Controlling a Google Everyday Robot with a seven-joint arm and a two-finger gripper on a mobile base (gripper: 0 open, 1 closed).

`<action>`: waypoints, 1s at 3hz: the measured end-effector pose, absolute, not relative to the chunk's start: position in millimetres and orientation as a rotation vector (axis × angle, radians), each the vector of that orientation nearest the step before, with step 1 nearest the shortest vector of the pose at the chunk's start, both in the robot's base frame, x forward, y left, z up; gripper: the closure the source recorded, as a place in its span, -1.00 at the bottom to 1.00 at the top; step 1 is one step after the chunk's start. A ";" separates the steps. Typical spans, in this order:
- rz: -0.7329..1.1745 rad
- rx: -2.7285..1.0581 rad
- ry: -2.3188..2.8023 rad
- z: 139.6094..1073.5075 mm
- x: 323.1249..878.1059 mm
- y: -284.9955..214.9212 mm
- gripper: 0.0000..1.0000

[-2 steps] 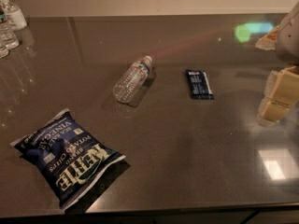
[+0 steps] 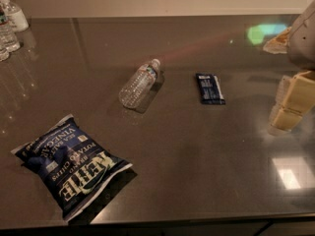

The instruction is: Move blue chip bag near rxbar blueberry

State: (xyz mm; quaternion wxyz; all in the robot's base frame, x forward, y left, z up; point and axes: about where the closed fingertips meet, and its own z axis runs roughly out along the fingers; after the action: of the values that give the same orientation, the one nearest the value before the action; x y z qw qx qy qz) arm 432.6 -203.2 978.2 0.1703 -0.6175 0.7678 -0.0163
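A pale wall runs behind a dark, glossy worktop (image 2: 197, 151) that mirrors a green-cyan light patch and a white square of glare.

A clear plastic bottle (image 2: 139, 83) lies on its side near the middle, ribbed, with its white cap pointing away and to the right. The chip bag (image 2: 71, 163) lies flat well in front of the bottle and to its left, near the worktop's front edge. It is large, crinkly and navy, with white sealed edges and white lettering that reads upside down. The bar (image 2: 210, 88) lies flat to the right of the bottle and apart from it, a small, thin, dark-blue rectangle with pale print. It is far from the chip bag. More clear bottles (image 2: 10, 23) stand upright far behind the lying bottle and to its left, at the worktop's corner.

The hand (image 2: 294, 104) is far to the right of the bottle, beyond the bar, at the frame's edge: blocky cream parts under a grey body. It touches none of the items and holds nothing; it is fully open.
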 end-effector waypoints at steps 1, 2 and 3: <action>0.037 -1.799 2.085 979.1 421.5 -174.0 -1.00; 0.119 -1.838 1.988 975.8 410.1 -139.1 -1.00; 0.197 -1.866 1.900 966.7 401.7 -99.7 -1.00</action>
State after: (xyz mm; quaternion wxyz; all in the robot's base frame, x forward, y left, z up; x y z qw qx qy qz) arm 401.7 -99.7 966.7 0.2334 -0.6795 0.6919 0.0716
